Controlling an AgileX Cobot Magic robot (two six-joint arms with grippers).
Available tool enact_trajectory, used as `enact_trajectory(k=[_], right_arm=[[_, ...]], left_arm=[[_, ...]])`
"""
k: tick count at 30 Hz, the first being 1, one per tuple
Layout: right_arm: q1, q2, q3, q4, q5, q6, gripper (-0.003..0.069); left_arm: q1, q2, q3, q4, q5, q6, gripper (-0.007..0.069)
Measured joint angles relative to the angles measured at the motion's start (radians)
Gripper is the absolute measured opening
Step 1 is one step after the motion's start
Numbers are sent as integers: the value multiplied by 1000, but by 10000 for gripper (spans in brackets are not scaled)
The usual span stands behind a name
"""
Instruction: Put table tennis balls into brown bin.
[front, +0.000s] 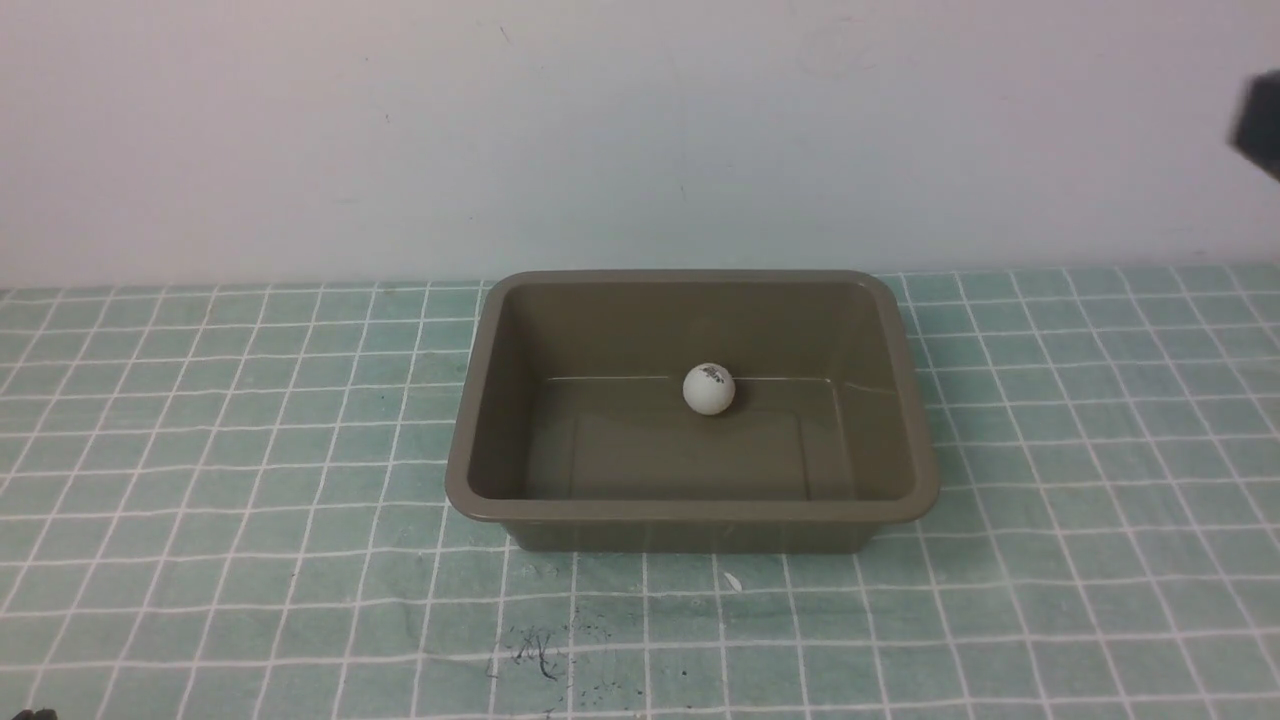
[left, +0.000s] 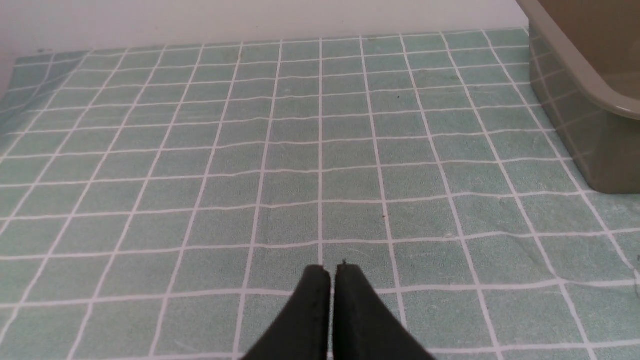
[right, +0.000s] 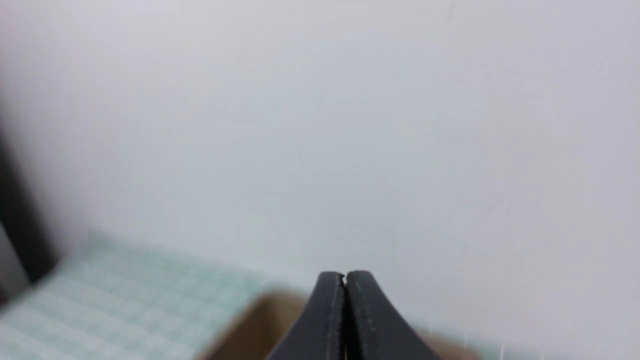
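Front view: table tennis ball (front: 709, 389) sits inside brown bin (front: 690, 510), frame centre, by its far wall. Wrist cams: left gripper (left: 332, 272) clenched, nothing btwn tips, above checked cloth (left: 200, 150); right gripper (right: 345, 277) clenched too, empty, pic blurry.

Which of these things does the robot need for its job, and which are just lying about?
For the job:
- ball, already inside the bin
- bin

Just lying about:
- white scrap in front of the bin
- dark scribble on the checked cloth
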Motion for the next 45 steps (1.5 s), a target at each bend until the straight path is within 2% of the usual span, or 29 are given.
enact_trajectory(k=[1,2,3,9,19,23,25,28,33,38,45], right_arm=[[0,-105,88,8,-70,13,-13],[0,-122,88,8,-70,13,-13],[0,-272,175,23,-120,35,-13],[0,-589,342,-25,-126,44,-11],[0,-620,391,-84,-110,47,-10],[-6,-620,395,-144,12,33,-10],[-48,-620,410,-159,84,31,-10],[-181,-620,483,-173,182,30,-10],[-403,-620,704,-157,175,29,-10],[-460,-618,761,-132,115,29,-10],[-467,-618,762,-132,110,29,-10]], left_arm=[[0,0,0,0,0,0,-4],[0,0,0,0,0,0,-4],[0,0,0,0,0,0,-4],[0,0,0,0,0,0,-4],[0,0,0,0,0,0,-4],[0,0,0,0,0,0,-4],[0,0,0,0,0,0,-4],[0,0,0,0,0,0,-4],[0,0,0,0,0,0,-4],[0,0,0,0,2,-1,-4],[0,0,0,0,2,-1,-4]])
